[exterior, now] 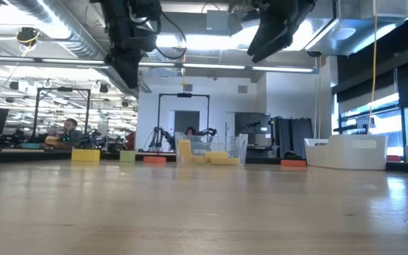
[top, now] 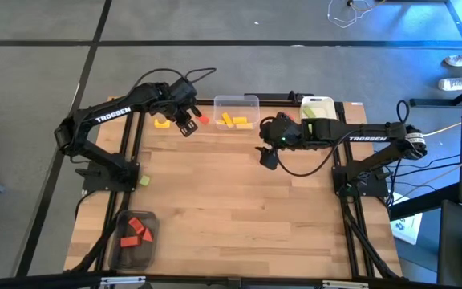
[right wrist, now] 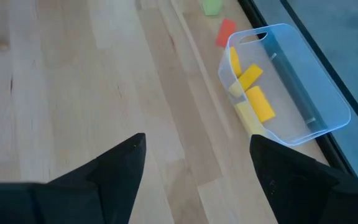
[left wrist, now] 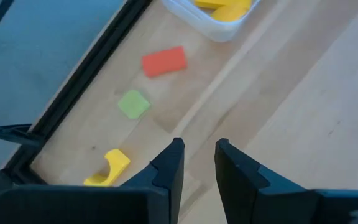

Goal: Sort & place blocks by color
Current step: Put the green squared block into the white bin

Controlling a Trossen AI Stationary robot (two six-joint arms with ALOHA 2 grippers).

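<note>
"TROSSEN" — left arm, right arm.

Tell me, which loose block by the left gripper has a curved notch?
The yellow arch block, lying nearest the table's corner. The red block and green block beside it are plain and flat-sided.

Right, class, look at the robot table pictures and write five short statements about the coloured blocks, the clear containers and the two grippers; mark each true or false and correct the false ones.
1. The clear plastic container at the table's far edge holds yellow blocks. True.
2. The red blocks lie in a clear container at the near left corner. True.
3. The left gripper grips a red block. False: nothing is between its narrowly parted fingers; the loose flat red block lies on the wood.
4. The right gripper is shut. False: its fingers stand wide apart, empty.
5. The yellow arch block sits inside a container. False: it lies on the bare table near the small green block.
</note>
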